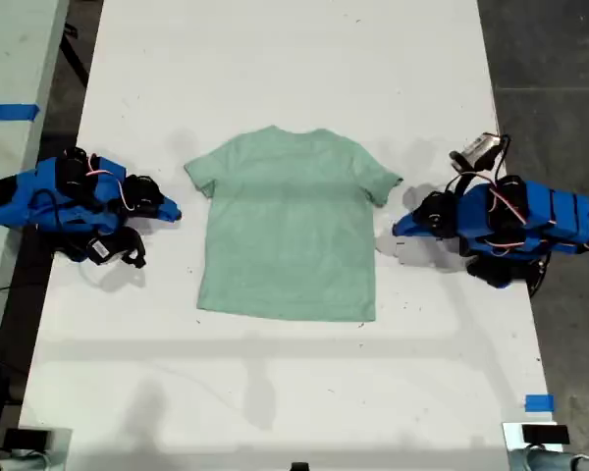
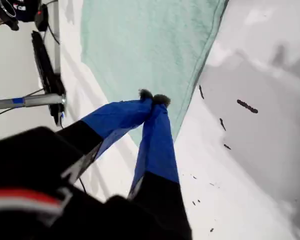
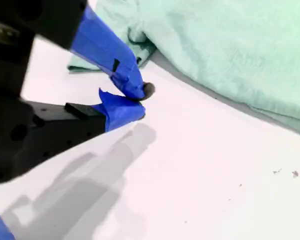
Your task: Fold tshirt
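Observation:
The pale mint-green tshirt (image 1: 290, 226) lies flat and spread out in the middle of the white table (image 1: 275, 59), collar toward the exterior view's top. My first gripper (image 1: 398, 228) is on the arm at the exterior view's right. It is shut on nothing, with its tips (image 2: 152, 97) at the tshirt's (image 2: 145, 45) side edge, just below the sleeve. My second gripper (image 1: 175, 210) is at the exterior view's left, also shut and empty. Its tips (image 3: 141, 100) rest on bare table close to the other sleeve (image 3: 105, 60) of the tshirt (image 3: 230, 45). No white tag shows.
Small black specks (image 2: 247, 105) dot the table beside my first gripper. A piece of blue tape (image 1: 538, 402) lies near the table corner at the exterior view's lower right. Another table with blue tape (image 1: 10, 111) stands at the exterior view's left. Dark floor lies past the table's edges.

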Robot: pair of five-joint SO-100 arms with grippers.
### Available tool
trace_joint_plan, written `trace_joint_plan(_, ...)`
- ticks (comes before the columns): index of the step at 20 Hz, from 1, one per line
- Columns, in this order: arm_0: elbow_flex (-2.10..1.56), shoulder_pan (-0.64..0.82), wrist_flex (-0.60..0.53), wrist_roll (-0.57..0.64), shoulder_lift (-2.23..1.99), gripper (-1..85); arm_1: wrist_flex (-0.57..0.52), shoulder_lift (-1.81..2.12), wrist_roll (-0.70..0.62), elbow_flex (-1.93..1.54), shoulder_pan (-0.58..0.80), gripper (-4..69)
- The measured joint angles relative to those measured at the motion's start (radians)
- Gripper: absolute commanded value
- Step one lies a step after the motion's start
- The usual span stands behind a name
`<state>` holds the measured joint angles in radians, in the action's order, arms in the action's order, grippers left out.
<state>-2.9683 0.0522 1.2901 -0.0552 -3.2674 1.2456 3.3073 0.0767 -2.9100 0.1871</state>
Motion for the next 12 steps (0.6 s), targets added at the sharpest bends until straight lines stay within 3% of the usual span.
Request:
trace_joint_plan(6,0.261,0.094,-0.060,0.114,0.351,0.0,0.026,-0.420,-0.183,0.351,0.129,-1.0)
trace_joint_plan(12,0.653,0.224,0.017,0.282,0.738,0.0,0.137,-0.744,-0.416,0.687,0.316,-1.2)
